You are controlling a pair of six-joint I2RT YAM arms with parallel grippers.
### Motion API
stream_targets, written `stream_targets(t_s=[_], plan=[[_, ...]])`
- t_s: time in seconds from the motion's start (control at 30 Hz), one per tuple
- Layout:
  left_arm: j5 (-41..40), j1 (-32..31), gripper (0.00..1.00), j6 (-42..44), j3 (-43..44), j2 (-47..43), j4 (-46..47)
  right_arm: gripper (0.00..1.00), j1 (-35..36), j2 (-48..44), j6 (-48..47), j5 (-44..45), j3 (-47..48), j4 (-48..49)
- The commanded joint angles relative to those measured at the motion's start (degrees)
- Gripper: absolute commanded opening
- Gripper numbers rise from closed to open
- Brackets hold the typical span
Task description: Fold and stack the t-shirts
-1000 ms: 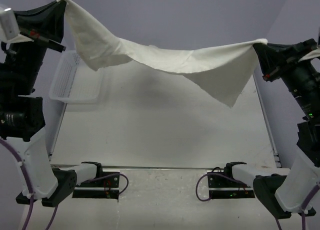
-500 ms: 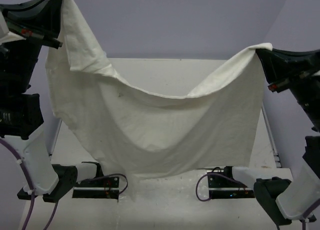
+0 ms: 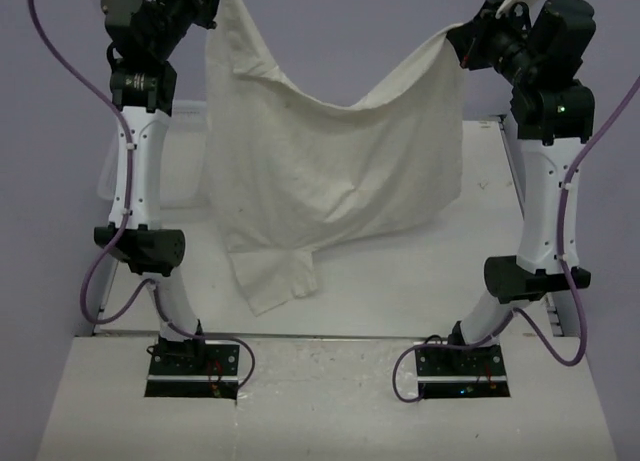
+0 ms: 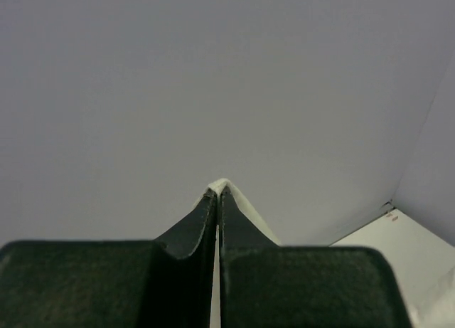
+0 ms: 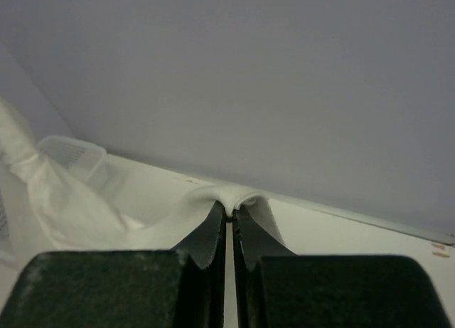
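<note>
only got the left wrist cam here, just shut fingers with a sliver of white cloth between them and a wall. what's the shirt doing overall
Observer: From the top camera, the t-shirt hangs spread in the air between both arms, sagging in the middle.
Operator: is the right side actually gripped
Observer: Yes, the right gripper is shut on the other top corner; cloth bulges over its tips.
Operator: anything else on the table
Observer: A white mesh basket sits at the far left of the table, partly hidden behind the t-shirt.
</note>
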Motion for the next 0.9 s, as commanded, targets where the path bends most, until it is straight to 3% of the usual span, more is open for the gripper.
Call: stream_targets(t_s=[0.0, 0.07, 0.13, 0.3, 0.6, 0.77, 0.87], plan=[[5.4, 5.2, 0.0, -8.2, 4.8, 5.5, 11.0, 0.0, -2.1, 2.6, -2.6, 3.4, 8.2, 6.4], [6.3, 7.9, 0.0, -11.4, 6.6, 6.8, 15.1, 0.0, -2.4, 3.4, -3.7, 4.8, 10.9, 6.7], [7.4, 9.3, 0.0, -12.7, 4.4, 5.2, 18.6, 0.0, -3.9, 0.3, -4.5, 5.1, 6.2, 8.5], [10.0, 9.9, 0.0, -12.0, 1.1, 4.1, 17.1, 0.0, -8.1, 0.8, -2.8, 3.0, -2.5, 7.9], [12.5, 9.9, 0.0, -9.0, -4.8, 2.5, 11.9, 0.0, -8.6, 4.5, -1.9, 11.4, -17.9, 4.2], [9.1, 8.6, 0.0, -4.3, -22.1, -6.0, 7.0, 0.0, -8.9, 7.0, 0.4, 13.4, -20.7, 2.1], [7.6, 7.0, 0.0, -3.9, -33.4, -12.7, 9.5, 0.0, -8.8, 6.2, 1.8, 12.4, -22.4, 2.0]])
